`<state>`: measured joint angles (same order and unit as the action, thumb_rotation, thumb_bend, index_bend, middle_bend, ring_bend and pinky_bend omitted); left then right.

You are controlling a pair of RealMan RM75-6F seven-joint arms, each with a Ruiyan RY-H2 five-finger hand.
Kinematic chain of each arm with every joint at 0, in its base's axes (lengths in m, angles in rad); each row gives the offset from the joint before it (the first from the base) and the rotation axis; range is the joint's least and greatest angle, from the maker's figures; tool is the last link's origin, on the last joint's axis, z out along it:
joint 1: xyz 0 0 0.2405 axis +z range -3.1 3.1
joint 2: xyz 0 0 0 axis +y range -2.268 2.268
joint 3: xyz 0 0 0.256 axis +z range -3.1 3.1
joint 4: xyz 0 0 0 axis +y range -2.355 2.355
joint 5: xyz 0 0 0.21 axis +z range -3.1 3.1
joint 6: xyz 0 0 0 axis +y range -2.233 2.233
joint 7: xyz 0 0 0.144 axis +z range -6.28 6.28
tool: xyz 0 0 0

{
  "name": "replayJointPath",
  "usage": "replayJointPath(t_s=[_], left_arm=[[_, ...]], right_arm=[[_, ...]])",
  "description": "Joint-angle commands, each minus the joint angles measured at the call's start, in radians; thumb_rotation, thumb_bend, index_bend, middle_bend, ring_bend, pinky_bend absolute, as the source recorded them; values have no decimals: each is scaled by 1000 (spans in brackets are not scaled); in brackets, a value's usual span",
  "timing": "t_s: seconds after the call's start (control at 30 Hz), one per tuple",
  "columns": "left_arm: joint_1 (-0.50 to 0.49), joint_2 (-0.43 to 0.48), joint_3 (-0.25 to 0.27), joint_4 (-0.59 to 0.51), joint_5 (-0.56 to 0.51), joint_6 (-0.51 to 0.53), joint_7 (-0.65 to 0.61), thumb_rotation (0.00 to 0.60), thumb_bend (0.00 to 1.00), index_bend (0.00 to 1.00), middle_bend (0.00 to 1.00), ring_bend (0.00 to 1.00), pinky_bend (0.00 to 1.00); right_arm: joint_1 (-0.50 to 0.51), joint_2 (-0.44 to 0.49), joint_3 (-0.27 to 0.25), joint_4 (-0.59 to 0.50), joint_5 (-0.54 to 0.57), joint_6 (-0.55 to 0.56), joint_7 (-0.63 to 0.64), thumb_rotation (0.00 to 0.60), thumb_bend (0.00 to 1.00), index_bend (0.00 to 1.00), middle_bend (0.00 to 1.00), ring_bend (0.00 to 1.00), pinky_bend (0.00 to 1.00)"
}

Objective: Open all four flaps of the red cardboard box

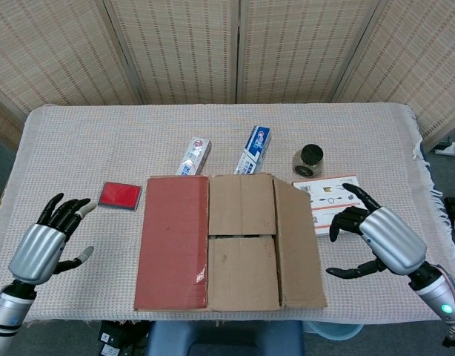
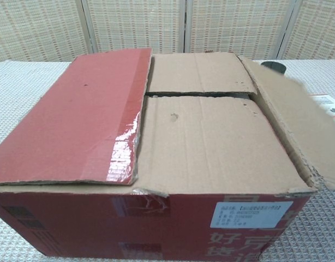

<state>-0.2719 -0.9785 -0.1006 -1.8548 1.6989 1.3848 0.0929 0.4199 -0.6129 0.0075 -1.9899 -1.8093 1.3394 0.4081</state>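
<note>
The red cardboard box [image 1: 213, 241] [image 2: 156, 164] sits at the table's front middle. Its left flap [image 1: 172, 241] [image 2: 75, 117], red side up, lies shut over the top. The right flap [image 1: 298, 241] [image 2: 295, 117] is folded outward, brown side up, sloping down past the box's right edge. Two brown inner flaps, far [image 1: 241, 204] [image 2: 197, 72] and near [image 1: 242, 272] [image 2: 211, 143], lie flat and shut. My right hand [image 1: 379, 239] hovers open just right of the opened flap, apart from it. My left hand [image 1: 46, 245] is open, left of the box. Neither hand shows in the chest view.
A small red pad [image 1: 120, 195] lies left of the box. Two toothpaste boxes [image 1: 193, 156] [image 1: 255, 148] lie behind it. A dark jar [image 1: 310, 158] [image 2: 273, 66] and a printed leaflet [image 1: 335, 194] [image 2: 325, 102] sit at the right, near my right hand. A woven screen stands behind the table.
</note>
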Motion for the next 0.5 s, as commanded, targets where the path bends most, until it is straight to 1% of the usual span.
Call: replayJointPath(t_s=[0.03, 0.07, 0.1, 0.23, 0.27, 0.3, 0.33, 0.4, 0.5], left_arm=[[-65, 17, -5, -17, 63, -57, -53, 599, 305, 171, 163, 174, 0], [-84, 19, -4, -21, 80, -73, -71, 592, 299, 173, 167, 176, 0], [-103, 21, -4, -26, 96, -89, -90, 552, 287, 177, 172, 180, 0], [-194, 28, -3, -49, 152, -170, -186, 284, 252, 183, 182, 182, 0], [-213, 29, -2, -54, 159, -189, -207, 224, 244, 183, 182, 180, 0], [-232, 31, -1, -59, 166, -208, -228, 182, 237, 183, 182, 178, 0], [-257, 32, 0, -63, 173, -232, -252, 146, 227, 184, 182, 177, 0], [-296, 26, -1, -64, 181, -268, -278, 102, 213, 189, 182, 175, 0], [-333, 7, -5, -61, 186, -298, -286, 71, 206, 193, 182, 174, 0]], right_arm=[[-15, -11, -3, 10, 1, 14, 7, 175, 0, 531, 534, 429, 0], [-19, -14, -3, 12, 2, 17, 7, 174, 0, 531, 534, 429, 0], [-22, -17, -2, 14, 3, 20, 7, 174, 0, 531, 534, 429, 0], [-35, -25, 1, 17, 7, 28, 5, 171, 0, 531, 534, 430, 0], [-37, -26, 1, 17, 7, 29, 3, 173, 0, 531, 534, 429, 0], [-39, -27, 1, 17, 7, 29, 1, 175, 0, 531, 534, 430, 0], [-41, -28, 2, 16, 8, 28, -1, 176, 0, 531, 534, 431, 0], [-45, -29, 3, 15, 11, 26, -5, 173, 0, 531, 534, 431, 0], [-49, -33, 3, 15, 15, 24, -6, 174, 0, 531, 534, 431, 0]])
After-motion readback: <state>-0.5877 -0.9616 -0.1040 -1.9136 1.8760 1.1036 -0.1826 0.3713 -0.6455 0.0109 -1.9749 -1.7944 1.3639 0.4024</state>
